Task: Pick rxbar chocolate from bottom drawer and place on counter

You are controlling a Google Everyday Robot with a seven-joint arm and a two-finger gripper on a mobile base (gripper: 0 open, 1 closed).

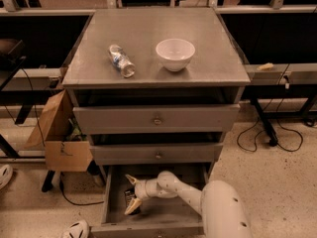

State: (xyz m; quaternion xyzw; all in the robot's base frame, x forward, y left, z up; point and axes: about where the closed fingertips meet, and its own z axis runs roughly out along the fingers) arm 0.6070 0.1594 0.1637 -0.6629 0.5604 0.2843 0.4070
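Note:
The bottom drawer [163, 218] is pulled open below two shallower grey drawers. My white arm reaches into it from the lower right. My gripper [132, 194] is at the drawer's left side, its two pale fingers spread apart, one up and one down. The rxbar chocolate [130, 199], a small dark bar, lies on the drawer floor between the fingers. I cannot tell whether the fingers touch it. The counter [148, 29] is the grey top of the cabinet, above.
A clear plastic bottle [121, 60] lies on the counter left of a white bowl [175, 53]. A cardboard box [59, 133] stands left of the cabinet. Cables [267, 138] lie on the floor at the right. Shoes show at the lower left [74, 229].

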